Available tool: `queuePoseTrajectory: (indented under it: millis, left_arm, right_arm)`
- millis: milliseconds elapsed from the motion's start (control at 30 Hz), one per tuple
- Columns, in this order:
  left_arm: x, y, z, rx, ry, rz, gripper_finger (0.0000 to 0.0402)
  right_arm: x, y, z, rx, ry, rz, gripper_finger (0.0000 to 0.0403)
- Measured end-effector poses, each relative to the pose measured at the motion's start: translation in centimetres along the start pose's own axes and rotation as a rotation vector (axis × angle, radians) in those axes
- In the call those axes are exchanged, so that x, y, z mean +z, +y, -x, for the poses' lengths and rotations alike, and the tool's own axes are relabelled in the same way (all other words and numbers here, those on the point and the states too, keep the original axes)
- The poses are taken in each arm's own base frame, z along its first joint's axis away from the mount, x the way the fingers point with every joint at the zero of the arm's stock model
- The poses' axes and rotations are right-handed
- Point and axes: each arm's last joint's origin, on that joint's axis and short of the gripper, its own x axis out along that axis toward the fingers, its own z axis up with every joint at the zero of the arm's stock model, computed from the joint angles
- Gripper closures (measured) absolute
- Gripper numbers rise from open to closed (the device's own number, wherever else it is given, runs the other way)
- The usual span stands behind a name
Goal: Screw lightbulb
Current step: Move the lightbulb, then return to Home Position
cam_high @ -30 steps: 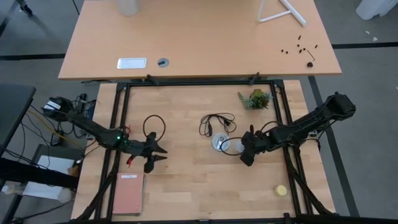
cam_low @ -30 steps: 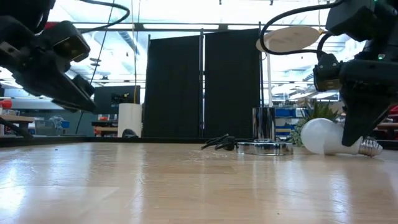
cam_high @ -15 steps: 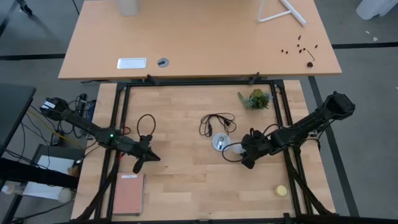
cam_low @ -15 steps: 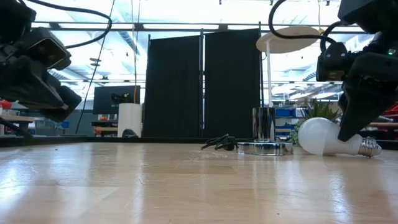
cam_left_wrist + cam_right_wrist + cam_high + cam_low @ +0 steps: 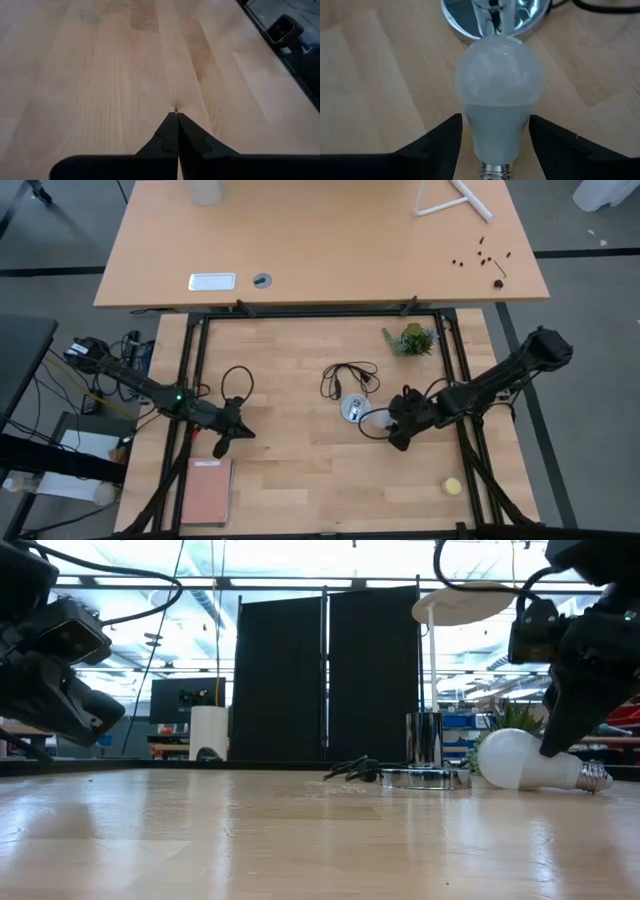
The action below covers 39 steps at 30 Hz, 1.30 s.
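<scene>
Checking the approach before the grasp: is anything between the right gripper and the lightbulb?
Nothing visible. The right gripper is open, its fingers on either side of the lightbulb, which lies on the table beside the silvery disc.

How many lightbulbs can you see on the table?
1. The lightbulb lies on its side beside the silvery disc, between the open fingers of the right gripper. No other bulb shows in any view.
</scene>
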Motion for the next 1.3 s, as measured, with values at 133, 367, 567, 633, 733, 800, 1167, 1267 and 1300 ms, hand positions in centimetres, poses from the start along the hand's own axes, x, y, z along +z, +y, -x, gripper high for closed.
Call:
queuePoseTrajectory:
  millis: [133, 367, 567, 633, 733, 800, 1167, 1267, 1300]
  left_arm:
    - [0.0, 0.0, 0.0, 0.001, -0.003, 0.038, 0.0397]
    - [0.0, 0.0, 0.0, 0.006, 0.003, 0.077, 0.0395]
    - [0.0, 0.0, 0.0, -0.001, 0.000, 0.154, 0.0395]
    - [0.0, 0.0, 0.0, -0.002, 0.001, 0.160, 0.0395]
    - [0.1, 0.0, 0.0, -0.006, -0.006, 0.156, 0.0394]
    - [0.1, 0.0, 0.0, -0.009, -0.010, 0.156, 0.0394]
    - [2.8, -1.3, 0.5, -0.163, -0.280, 0.047, 0.0394]
    - [3.6, -1.7, 0.9, -0.235, -0.362, -0.010, 0.0394]
    - [3.7, -1.8, 0.9, -0.249, -0.378, -0.030, 0.0394]
  right_arm:
    - [0.1, 0.1, 1.0, 0.030, -0.045, 0.007, 0.0162]
    - [0.2, 0.2, 3.0, 0.064, -0.160, 0.082, 0.0164]
    - [-0.4, 1.1, 3.6, 0.087, -0.229, 0.180, 0.0165]
    - [-0.7, 1.6, 3.6, 0.098, -0.235, 0.200, 0.0165]
    - [-1.3, 2.0, 3.4, 0.092, -0.239, 0.231, 0.0165]
    - [-1.5, 2.1, 3.4, 0.077, -0.253, 0.230, 0.0165]
    - [-2.1, 2.7, 2.0, 0.295, -0.578, 0.361, 0.0176]
    - [-2.5, 1.6, 1.5, 0.345, -0.650, 0.350, 0.0186]
    - [-2.5, 1.4, 1.5, 0.361, -0.669, 0.345, 0.0190]
